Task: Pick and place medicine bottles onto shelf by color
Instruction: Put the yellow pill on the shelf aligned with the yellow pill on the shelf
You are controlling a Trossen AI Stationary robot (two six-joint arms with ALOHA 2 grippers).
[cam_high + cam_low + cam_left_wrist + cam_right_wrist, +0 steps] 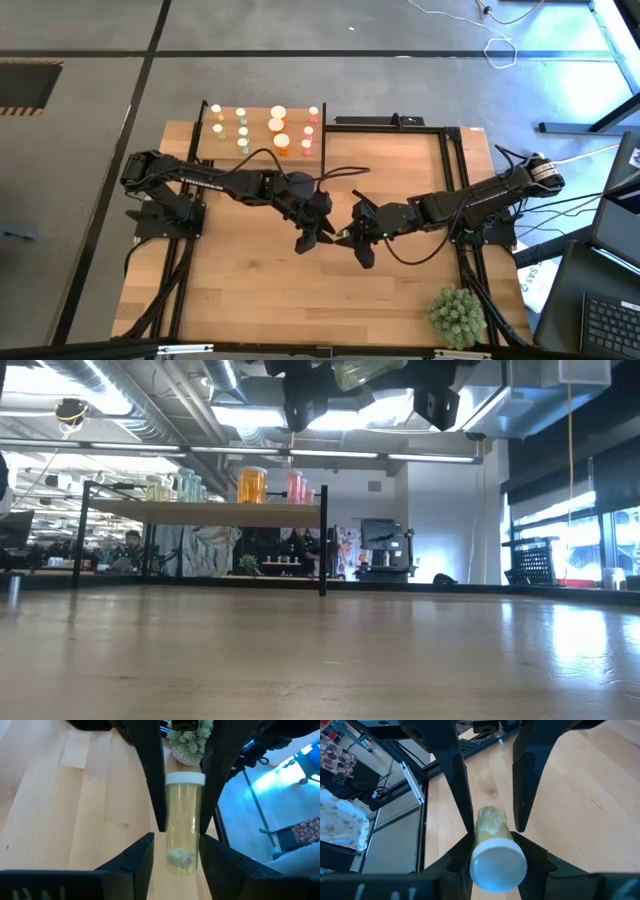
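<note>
A pale-green clear medicine bottle with a white cap is apparently being handed over mid-air, clamped by the right gripper, with the left gripper around it but not yet closed, so one release is called for before the light wooden shelf is reached.

Bare tabletop below the arms — plant ball cornered, shelf crowded

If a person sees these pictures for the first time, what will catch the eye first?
Most striking is the pale green medicine bottle with its white cap, held in the air above the middle of the table, with the left gripper and right gripper meeting around it. Next comes the shelf at the table's far edge, already carrying many small bottles. A spiky green plant ball sits at the near right corner.
</note>
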